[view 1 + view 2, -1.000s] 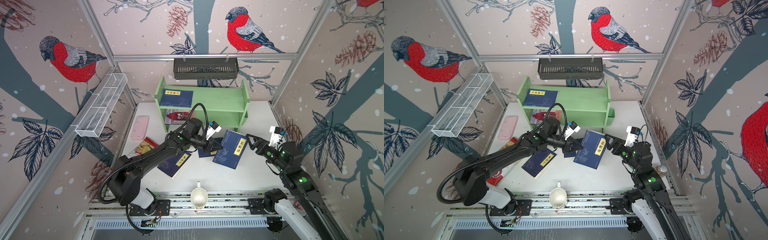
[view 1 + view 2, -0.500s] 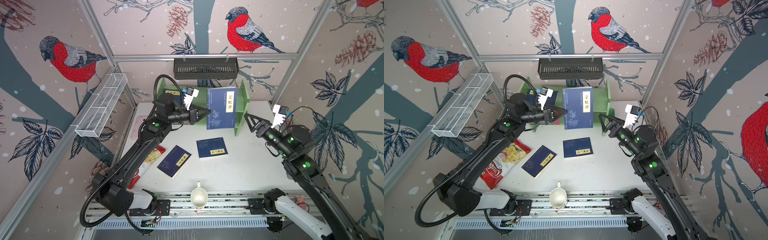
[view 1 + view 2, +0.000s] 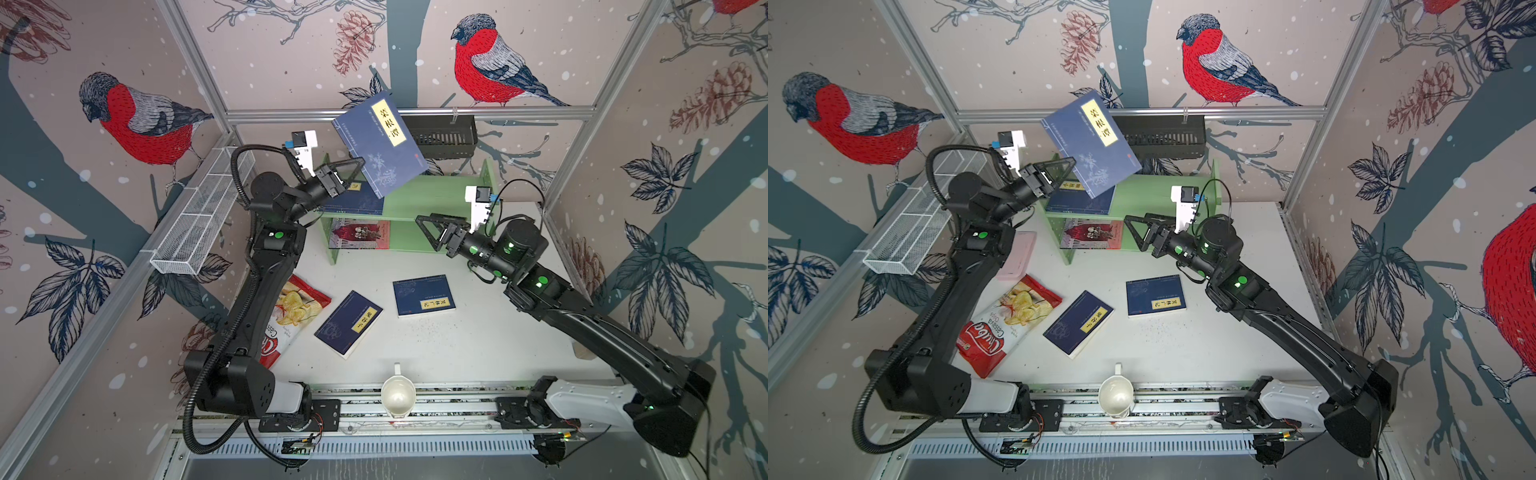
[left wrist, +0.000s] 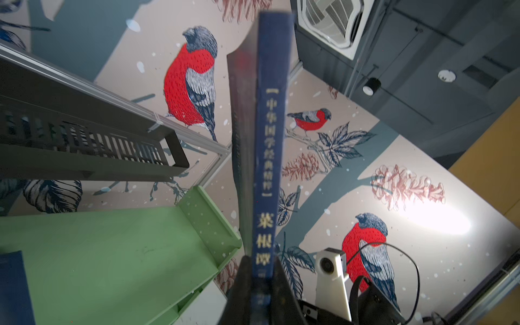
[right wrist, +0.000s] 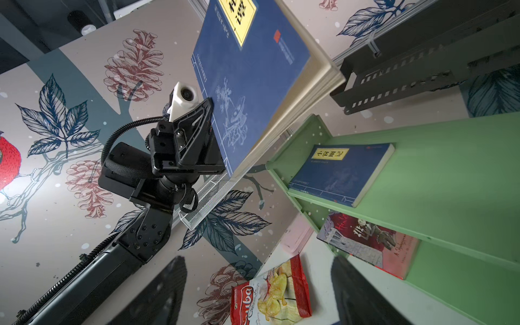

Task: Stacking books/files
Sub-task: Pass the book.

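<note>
– At the front rail, what is entered first?

– White mug [image 3: 398, 395], stood upright between the two arm bases. Behind it, on the table [image 3: 478, 345], two items are laid flat and apart: near navy book [image 3: 349, 323], set askew, and far navy book [image 3: 424, 296], just beyond it toward the right arm. Crisp bag [image 3: 293, 313] is lodged beside the left arm.

– And the arms?

– Right arm: stretched long from its base, forearm slanted inward, wrist held roughly level. Right gripper [image 3: 424, 233] is pointed toward the front of the green shelf [image 3: 440, 195], jaws spread wide, nothing between them. Left arm: reared steeply from its base, elbow bent high, wrist angled up toward the rear. Left gripper [image 3: 360, 164] is clamped on the held navy book [image 3: 380, 145] near the middle of its spine. That book is carried tilted in the air above the shelf's left end, yellow label uppermost.

– Shelf contents?

– Lower tier: pink-and-red book [image 3: 360, 234], laid flat. Upper tier: shelved navy book [image 3: 365, 203], laid flat, partly hidden below the left gripper. Furthest back, black basket [image 3: 444, 135] is hung on the rear rail.
</note>
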{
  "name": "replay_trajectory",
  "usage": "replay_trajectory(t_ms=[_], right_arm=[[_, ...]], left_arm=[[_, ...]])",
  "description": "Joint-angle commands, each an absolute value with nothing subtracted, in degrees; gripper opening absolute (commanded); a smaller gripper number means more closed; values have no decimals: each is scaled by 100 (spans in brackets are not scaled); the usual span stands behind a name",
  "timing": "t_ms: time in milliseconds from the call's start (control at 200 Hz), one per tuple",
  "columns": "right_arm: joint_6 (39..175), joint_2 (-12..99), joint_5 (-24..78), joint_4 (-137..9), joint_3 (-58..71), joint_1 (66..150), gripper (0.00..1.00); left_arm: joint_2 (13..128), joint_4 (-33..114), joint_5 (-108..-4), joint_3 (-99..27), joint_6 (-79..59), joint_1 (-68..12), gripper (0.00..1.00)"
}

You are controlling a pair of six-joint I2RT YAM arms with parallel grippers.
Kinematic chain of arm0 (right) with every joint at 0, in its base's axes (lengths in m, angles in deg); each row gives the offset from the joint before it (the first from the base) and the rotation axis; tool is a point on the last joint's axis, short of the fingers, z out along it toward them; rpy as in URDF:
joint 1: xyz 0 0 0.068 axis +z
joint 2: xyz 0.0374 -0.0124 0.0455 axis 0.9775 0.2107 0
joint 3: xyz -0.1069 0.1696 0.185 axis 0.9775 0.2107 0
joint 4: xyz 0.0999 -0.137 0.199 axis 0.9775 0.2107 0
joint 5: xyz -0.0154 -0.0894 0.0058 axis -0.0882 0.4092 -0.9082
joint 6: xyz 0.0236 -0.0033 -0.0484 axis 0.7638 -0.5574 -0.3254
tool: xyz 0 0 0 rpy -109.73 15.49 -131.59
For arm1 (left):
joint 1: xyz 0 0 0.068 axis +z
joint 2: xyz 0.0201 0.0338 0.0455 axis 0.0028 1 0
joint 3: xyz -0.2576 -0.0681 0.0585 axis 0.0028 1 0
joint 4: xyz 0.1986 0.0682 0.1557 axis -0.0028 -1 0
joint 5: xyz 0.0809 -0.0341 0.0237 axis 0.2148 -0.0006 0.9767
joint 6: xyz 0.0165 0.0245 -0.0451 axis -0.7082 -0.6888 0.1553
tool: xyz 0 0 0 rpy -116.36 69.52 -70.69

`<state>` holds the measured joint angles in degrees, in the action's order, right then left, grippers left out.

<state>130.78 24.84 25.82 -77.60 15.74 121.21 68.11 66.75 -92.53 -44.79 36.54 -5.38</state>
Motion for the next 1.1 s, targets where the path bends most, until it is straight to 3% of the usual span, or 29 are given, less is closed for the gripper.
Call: replay_trajectory(t_ms=[0, 555, 816, 971, 1096], right_arm=[[13356, 2699, 2420, -8681, 1542, 12167, 82], [14097, 4362, 1729, -10426, 968, 12241, 83], [14361, 5447, 1366, -10459, -189, 12145, 82], [14481, 6018, 1286, -10361, -857, 12133, 76], [14540, 6290, 1220, -10413, -1156, 12119, 57]], left_arm=[[6809, 7655, -9162, -4318, 4453, -330, 0], [6554, 8436, -8924, -3364, 5400, -71, 0], [6344, 8549, -8835, -2890, 5697, -71, 0], [6232, 8694, -8787, -2671, 5913, -63, 0], [6150, 8703, -8779, -2552, 5980, -63, 0]])
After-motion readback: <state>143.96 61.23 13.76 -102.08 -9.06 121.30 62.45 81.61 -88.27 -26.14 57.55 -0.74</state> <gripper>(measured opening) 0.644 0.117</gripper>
